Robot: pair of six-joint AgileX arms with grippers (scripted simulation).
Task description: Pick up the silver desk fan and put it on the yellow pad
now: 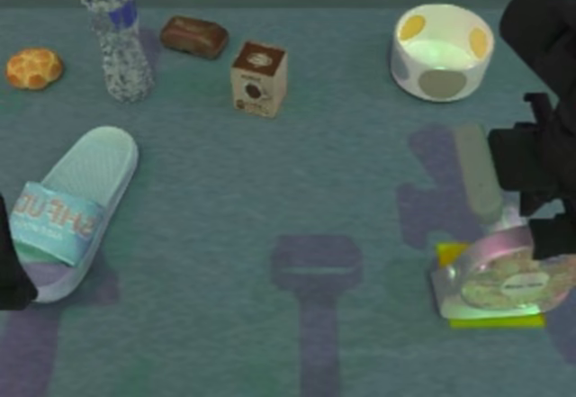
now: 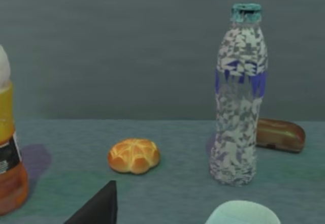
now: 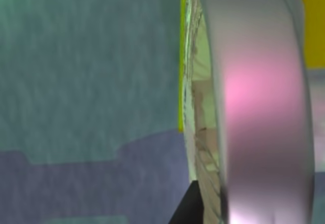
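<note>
The silver desk fan leans tilted over the yellow pad at the table's front right, its grille and dark centre label facing up. The pad's edges show on its left and front. My right gripper comes down from the right edge and is shut on the fan's rim. In the right wrist view the fan's silvery rim fills the picture, a dark finger lies against its grille, and the yellow pad shows behind. My left gripper is parked at the left edge, open, one finger showing.
A pale slipper lies at the left by the parked arm. Along the back stand a bread roll, a clear bottle, a brown bar, a small carton and a white dotted bowl. An orange bottle shows in the left wrist view.
</note>
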